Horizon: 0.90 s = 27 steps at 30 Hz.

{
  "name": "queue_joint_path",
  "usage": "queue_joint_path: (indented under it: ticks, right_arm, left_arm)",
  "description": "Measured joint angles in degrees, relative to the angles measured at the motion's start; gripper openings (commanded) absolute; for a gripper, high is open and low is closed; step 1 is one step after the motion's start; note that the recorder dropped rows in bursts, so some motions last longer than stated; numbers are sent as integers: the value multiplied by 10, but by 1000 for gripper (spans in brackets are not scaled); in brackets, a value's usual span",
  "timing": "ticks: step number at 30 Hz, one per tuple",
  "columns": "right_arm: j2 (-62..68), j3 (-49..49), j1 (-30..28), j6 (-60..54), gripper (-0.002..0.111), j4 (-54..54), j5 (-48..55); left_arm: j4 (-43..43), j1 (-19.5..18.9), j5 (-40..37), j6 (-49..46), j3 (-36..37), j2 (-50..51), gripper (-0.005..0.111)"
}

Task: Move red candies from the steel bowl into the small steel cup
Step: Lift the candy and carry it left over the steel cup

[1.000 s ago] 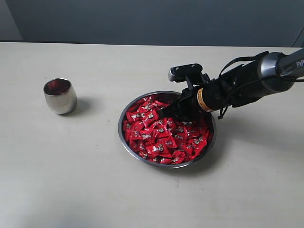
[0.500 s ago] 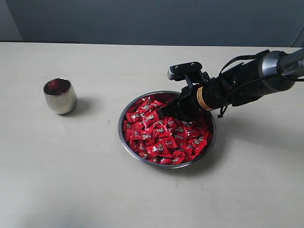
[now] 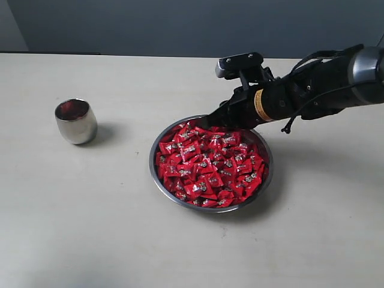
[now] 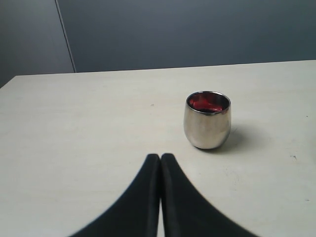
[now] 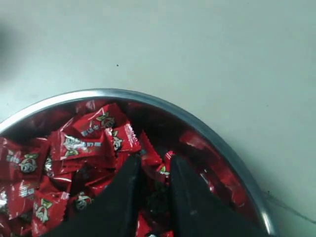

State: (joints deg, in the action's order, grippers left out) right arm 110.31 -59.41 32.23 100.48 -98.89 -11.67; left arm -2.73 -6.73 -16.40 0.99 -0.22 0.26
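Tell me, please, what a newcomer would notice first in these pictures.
First, the heap of red candies filling the steel bowl at the middle of the table. Above its far rim the right pincer seems to pinch one candy. The small steel cup stands apart, to the left.

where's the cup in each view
Exterior: cup at far left on the table, well apart from the bowl.
Left wrist: cup stands just beyond the shut left gripper.
Right wrist: not in it; right gripper grips a candy over the bowl.
Shared landmark: the pale table.
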Motion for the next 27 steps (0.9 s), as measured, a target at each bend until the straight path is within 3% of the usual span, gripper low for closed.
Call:
queue_joint_path:
  ticks: [15, 27]
  right_arm:
    - [-91, -3, 0, 9, -1, 0, 9]
    - [-89, -69, 0, 10, -1, 0, -2]
  left_arm:
    - [0, 0, 0, 0, 0, 0, 0]
    - [0, 0, 0, 0, 0, 0, 0]
